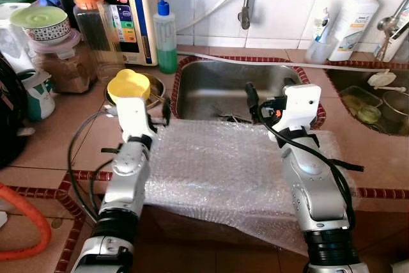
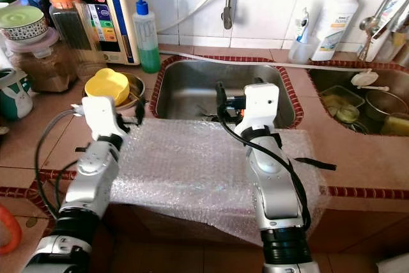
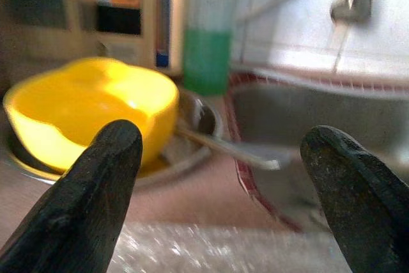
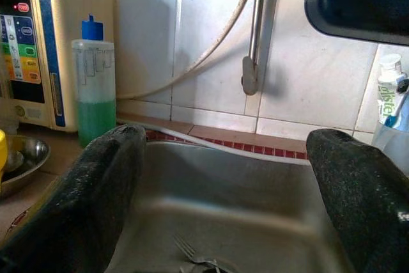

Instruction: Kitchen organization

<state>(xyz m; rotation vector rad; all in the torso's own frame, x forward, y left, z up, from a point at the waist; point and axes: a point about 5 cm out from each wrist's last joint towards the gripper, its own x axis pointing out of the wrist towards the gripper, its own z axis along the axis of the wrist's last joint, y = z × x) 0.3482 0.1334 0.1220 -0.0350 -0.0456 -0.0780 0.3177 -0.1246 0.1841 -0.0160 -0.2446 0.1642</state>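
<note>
1. Both grippers are hovering over the counter edge with fingers spread wide and nothing between them: the left gripper [image 3: 220, 190] is pointing toward the yellow bowl, and the right gripper [image 4: 233, 190] is aiming over the near rim of the sink.
2. Lying beneath both silver arms, a sheet of bubble wrap [image 1: 217, 164] is covering the tiled counter [image 1: 57, 139] and hanging over its front edge.
3. Just beyond the left gripper, the yellow bowl [image 1: 128, 85] is sitting upright in a shallow metal dish [image 3: 192, 151], with a spoon [image 3: 223, 148] resting in the dish beside it.
4. Ahead of the right gripper, the steel sink [image 1: 211, 91] is holding a fork [image 4: 192, 254] near its drain.
5. Farther back, a clear bottle of green liquid [image 1: 165, 39] with a blue cap is standing at the sink's far left corner, next to a white appliance with a coloured panel [image 1: 124, 4].
6. Jars [image 1: 57, 62] are crowding the counter to the left.
7. A white bottle with an orange cap [image 1: 353, 20] is standing against the tiled wall to the right, and a second basin [image 1: 377, 103] there is holding dishes.
</note>
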